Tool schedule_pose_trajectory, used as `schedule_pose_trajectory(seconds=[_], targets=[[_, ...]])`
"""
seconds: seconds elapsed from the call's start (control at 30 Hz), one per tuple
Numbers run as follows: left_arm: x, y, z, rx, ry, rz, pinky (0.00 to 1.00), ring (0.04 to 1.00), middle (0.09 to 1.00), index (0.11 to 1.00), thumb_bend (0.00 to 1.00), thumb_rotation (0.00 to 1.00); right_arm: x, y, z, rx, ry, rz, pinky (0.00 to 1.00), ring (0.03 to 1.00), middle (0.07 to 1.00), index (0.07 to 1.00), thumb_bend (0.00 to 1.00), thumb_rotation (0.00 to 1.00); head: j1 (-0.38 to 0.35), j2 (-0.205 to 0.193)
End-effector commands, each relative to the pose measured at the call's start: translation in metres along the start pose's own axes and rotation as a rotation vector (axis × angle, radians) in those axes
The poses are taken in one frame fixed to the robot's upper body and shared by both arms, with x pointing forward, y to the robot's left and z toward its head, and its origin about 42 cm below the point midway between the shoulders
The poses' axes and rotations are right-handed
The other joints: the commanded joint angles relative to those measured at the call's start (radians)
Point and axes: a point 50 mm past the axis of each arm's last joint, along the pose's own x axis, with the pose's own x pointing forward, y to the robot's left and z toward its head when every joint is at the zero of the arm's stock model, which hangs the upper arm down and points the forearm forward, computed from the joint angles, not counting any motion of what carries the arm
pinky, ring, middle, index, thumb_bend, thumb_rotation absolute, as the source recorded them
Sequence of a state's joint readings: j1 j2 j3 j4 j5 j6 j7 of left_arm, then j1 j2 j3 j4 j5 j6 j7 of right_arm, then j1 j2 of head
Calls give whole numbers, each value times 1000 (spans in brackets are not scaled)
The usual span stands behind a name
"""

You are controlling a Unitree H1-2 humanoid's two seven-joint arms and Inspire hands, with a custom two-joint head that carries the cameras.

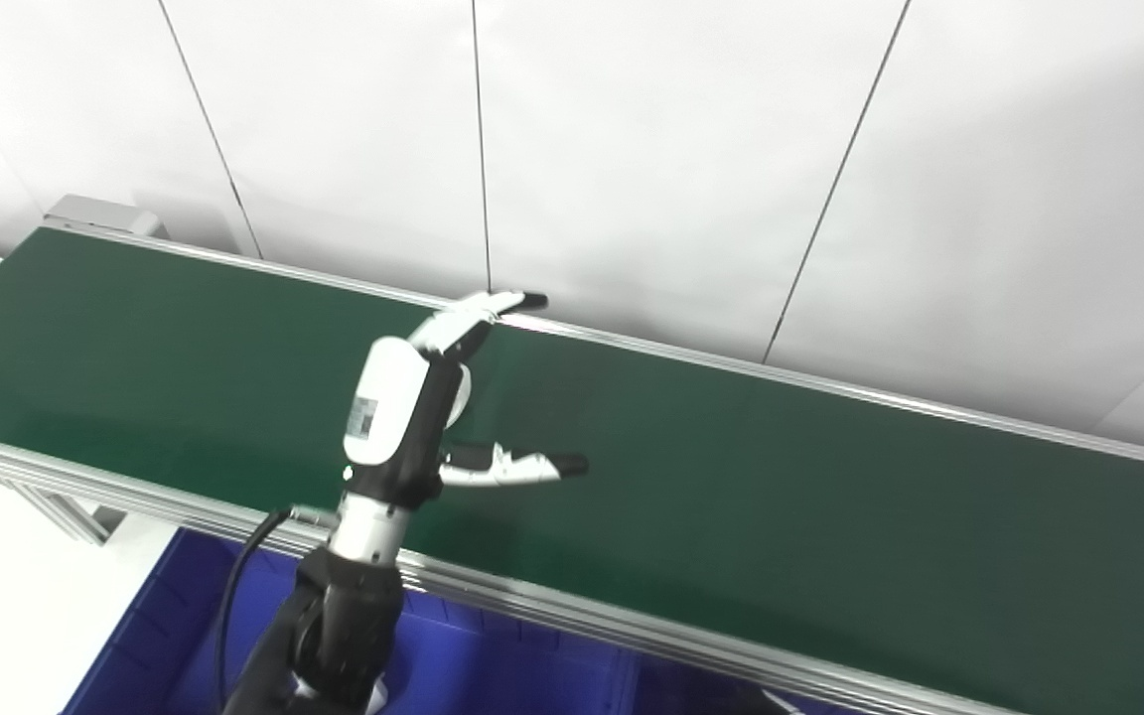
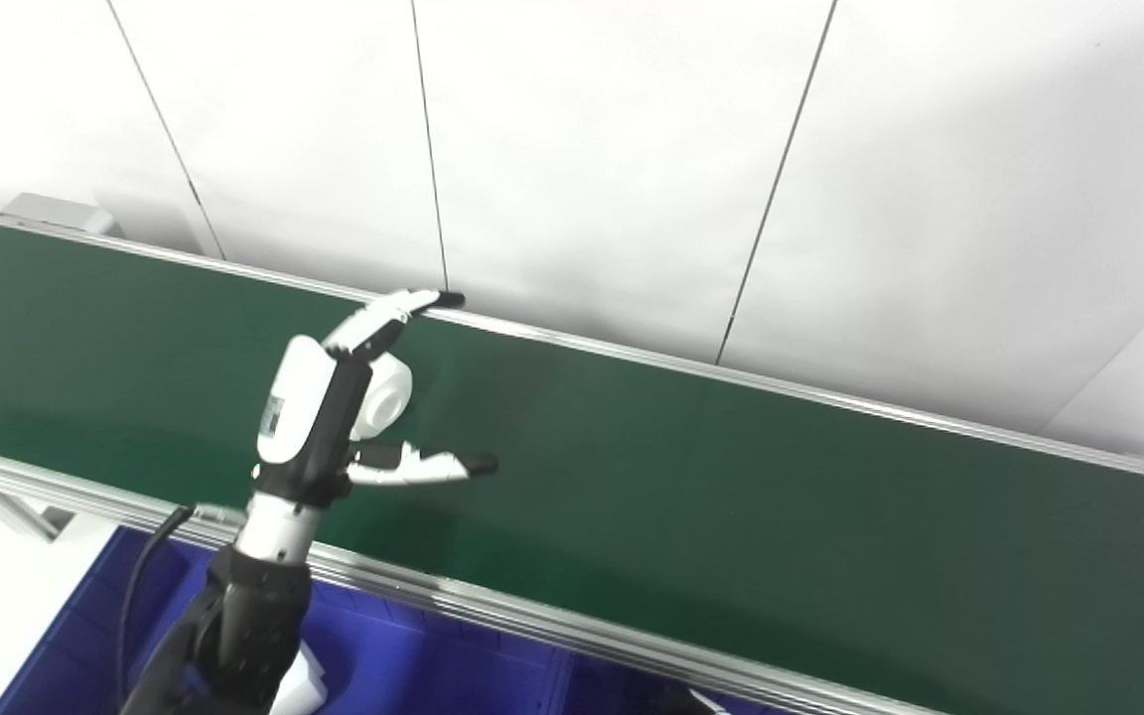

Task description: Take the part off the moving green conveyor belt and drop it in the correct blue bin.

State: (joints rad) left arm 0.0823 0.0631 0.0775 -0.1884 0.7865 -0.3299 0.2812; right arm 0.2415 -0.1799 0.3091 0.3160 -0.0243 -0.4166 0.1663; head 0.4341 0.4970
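Conveyor belt (image 1: pixel 781 477): a dark green band running from upper left to lower right, framed by silver aluminium rails; every place below is given relative to it.
Left hand (image 1: pixel 423 417): raised over the belt's near half, back of the hand toward the cameras, fingers (image 1: pixel 478 313) stretched toward the far rail, thumb (image 1: pixel 517 467) pointing along the belt to the right; spread apart and holding nothing.
Part: no other loose part can be made out anywhere on the visible belt surface; a white rounded shape (image 2: pixel 388 392) shows against the palm side of the hand, and it is a separate part, not the hand's own body.
Right hand: out of view in both eye views.
Blue bin (image 1: pixel 493 665): just below the belt's near rail, mostly hidden by the rail and the forearm; a divider wall shows, its contents cannot be read.
Cable (image 1: pixel 239 586): black, looping beside the forearm, in front of the bin.
Wall (image 1: pixel 681 149): white panels with dark seams, directly behind the far rail.
Grey housing (image 1: pixel 100 214): at the belt's far left end, partly cut off.
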Motion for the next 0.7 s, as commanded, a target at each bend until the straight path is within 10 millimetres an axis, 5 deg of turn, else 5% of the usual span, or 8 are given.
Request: schedule_pose_trajectory(seconds=[0.0,0.67], targets=[[11,5,-6,51,-20,51,796,819,802,781,919,535,4,1,9,-2,-73,-3,789,799,791,783,841,957,-8,5],[30,-31,-64,264,177,54,743,807,813,769,940,415,0,3,8,4,-72,5,813,810,796,773,834,950,-24,1]])
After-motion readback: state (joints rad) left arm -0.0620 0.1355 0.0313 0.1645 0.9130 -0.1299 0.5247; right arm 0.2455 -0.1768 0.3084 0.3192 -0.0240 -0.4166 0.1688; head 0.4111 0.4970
